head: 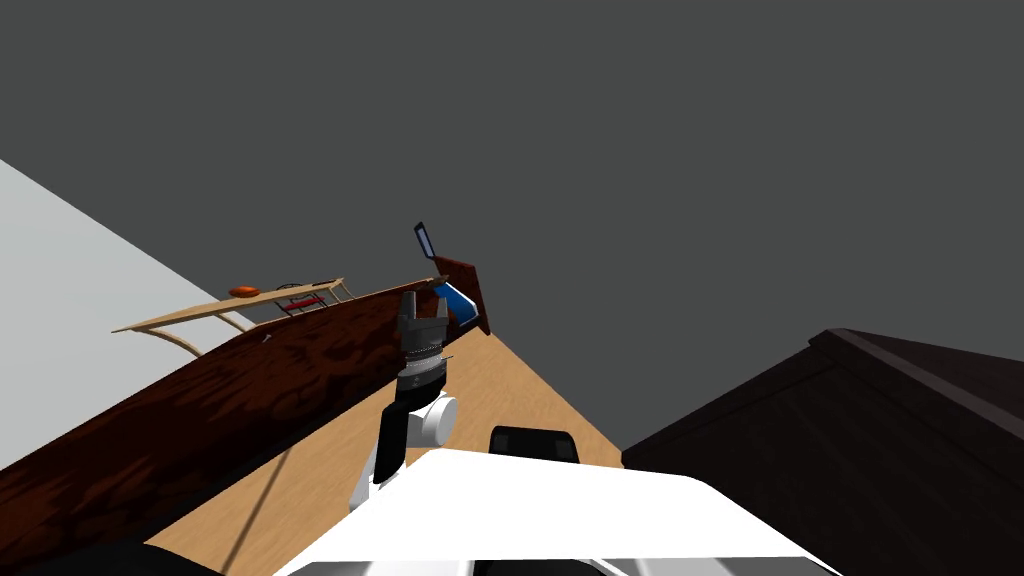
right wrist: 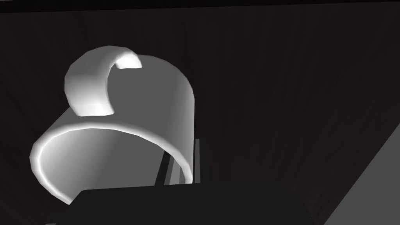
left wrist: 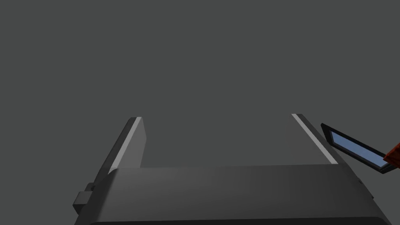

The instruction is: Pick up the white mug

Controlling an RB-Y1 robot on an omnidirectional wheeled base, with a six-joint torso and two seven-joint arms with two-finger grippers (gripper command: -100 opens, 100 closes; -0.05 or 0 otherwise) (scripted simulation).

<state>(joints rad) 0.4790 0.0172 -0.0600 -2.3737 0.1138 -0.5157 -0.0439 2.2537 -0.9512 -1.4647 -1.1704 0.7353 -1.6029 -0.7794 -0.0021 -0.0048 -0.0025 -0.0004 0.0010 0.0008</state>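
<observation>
That thin pinch could let the round white mug tip or slip on a quick lift. The fingers of the right gripper squeeze its wall, one inside the rim, one outside, with a dark wooden surface beyond. The left gripper is wide open, empty.

My left arm reaches up alongside the dark reddish-brown wooden tabletop, ribbed wrist straight. My left gripper stands at that tabletop's edge, its two thin grey fingers spread wide with nothing between them. My right gripper has its blades drawn close, pinching the wall of a white mug with a curved handle, one blade inside the rim, one outside.
</observation>
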